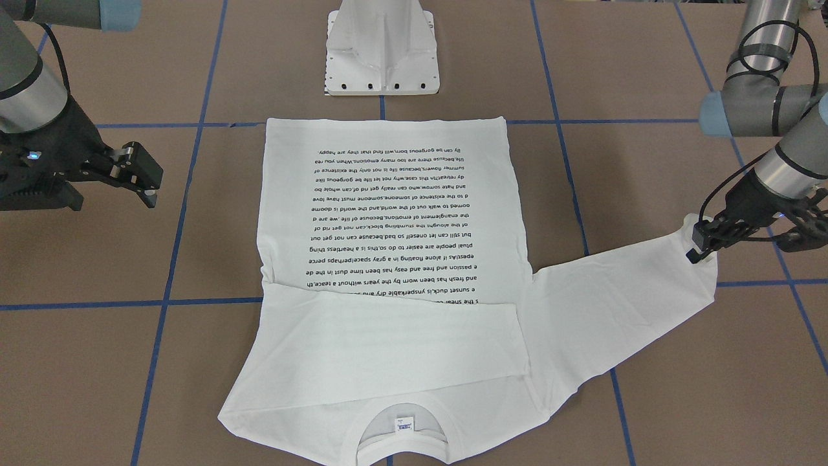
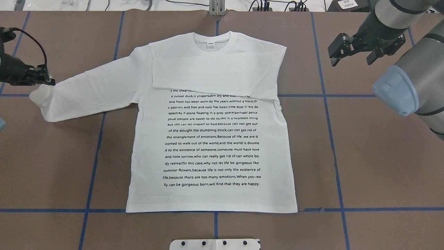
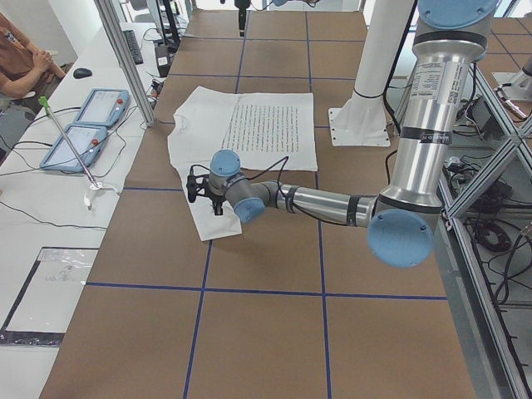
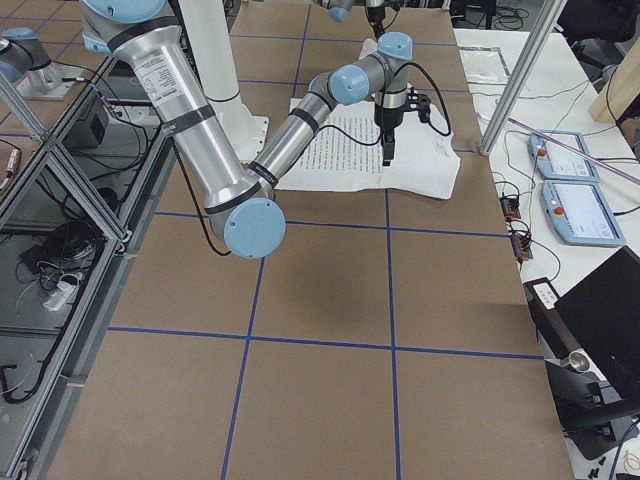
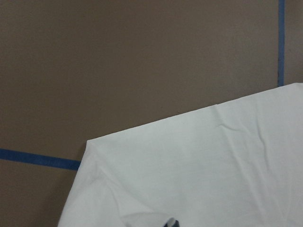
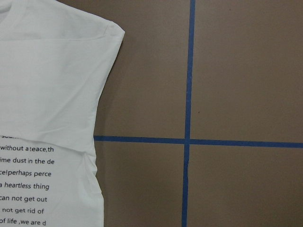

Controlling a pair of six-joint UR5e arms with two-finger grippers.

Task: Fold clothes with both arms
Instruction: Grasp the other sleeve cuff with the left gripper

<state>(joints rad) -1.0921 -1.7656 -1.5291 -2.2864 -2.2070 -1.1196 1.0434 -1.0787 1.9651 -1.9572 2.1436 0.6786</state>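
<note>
The white long-sleeved shirt (image 2: 211,139) lies flat on the brown table, black text facing up, with its collar (image 2: 212,37) on the far side from the robot. One sleeve is folded across the chest (image 2: 208,74). The other sleeve (image 2: 93,90) stretches out sideways. My left gripper (image 2: 43,80) is shut on that sleeve's cuff (image 1: 702,249), which is slightly lifted there. The left wrist view shows the sleeve's cloth (image 5: 213,165). My right gripper (image 2: 353,55) is open and empty. It hovers beside the shirt's shoulder (image 6: 111,30) and also shows in the front-facing view (image 1: 143,175).
The white pedestal base (image 1: 381,52) stands just past the shirt's hem on the robot's side. Blue tape lines (image 2: 329,95) grid the brown table. In the side views, benches with teach pendants (image 3: 87,125) and cables lie beyond the table's far edge.
</note>
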